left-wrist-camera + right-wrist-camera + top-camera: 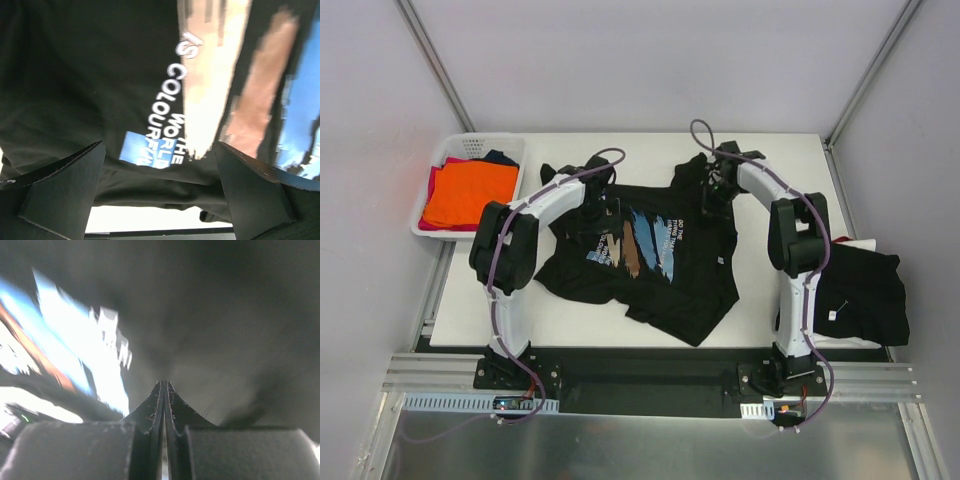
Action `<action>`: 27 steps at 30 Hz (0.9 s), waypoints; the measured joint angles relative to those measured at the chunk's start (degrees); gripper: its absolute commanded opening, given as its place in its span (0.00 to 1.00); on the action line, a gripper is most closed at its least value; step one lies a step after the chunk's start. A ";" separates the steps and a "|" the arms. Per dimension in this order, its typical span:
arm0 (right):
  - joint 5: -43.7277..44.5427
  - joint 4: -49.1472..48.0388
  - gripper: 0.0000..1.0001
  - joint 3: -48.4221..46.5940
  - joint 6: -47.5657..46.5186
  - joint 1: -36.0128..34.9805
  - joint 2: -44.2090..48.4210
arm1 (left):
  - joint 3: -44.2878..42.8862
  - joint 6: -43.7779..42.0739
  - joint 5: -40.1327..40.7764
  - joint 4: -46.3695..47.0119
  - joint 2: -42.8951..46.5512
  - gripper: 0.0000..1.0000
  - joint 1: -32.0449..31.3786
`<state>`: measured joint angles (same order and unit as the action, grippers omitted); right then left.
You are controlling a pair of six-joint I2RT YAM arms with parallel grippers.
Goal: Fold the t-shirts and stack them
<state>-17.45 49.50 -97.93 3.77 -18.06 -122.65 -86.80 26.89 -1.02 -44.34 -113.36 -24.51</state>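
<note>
A black t-shirt (692, 290) with a blue, tan and brown brush-stroke print and white text lies spread and wrinkled across the middle of the table. My left gripper (592, 215) (160, 150) hovers open over the t-shirt's (90, 75) left part, near the print, with nothing between its fingers. My right gripper (713, 195) (164, 384) is shut, its tips against the black cloth (225, 315) at the upper right of the shirt. Whether any cloth is pinched does not show.
A white lattice basket (445, 160) at the table's far left holds an orange t-shirt (470, 195) over red and navy ones. Another black t-shirt (865, 290) lies at the right, beside the right arm. The table's near edge (570, 340) runs just below the spread shirt.
</note>
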 measured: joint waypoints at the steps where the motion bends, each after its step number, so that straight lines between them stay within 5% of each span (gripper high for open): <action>1: -0.66 -0.83 0.01 -1.62 0.00 1.51 -1.40 | 0.61 0.07 -0.02 0.13 0.15 0.92 0.24; 7: -7.76 -6.78 0.01 -9.44 1.81 7.74 -8.31 | 3.39 0.07 -0.02 0.48 1.84 0.93 0.55; 18: -23.12 -17.81 0.01 -11.45 7.41 5.55 -16.44 | 3.41 0.02 -1.40 0.68 1.53 0.93 0.44; 27: -23.50 -20.72 0.01 -11.41 8.41 6.08 -16.76 | 3.85 0.11 -1.81 0.83 -1.18 0.93 -0.70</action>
<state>-40.95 28.77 -109.34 12.19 -11.99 -139.41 -82.96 27.00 -2.83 -43.51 -114.54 -25.21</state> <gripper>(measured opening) 0.015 0.927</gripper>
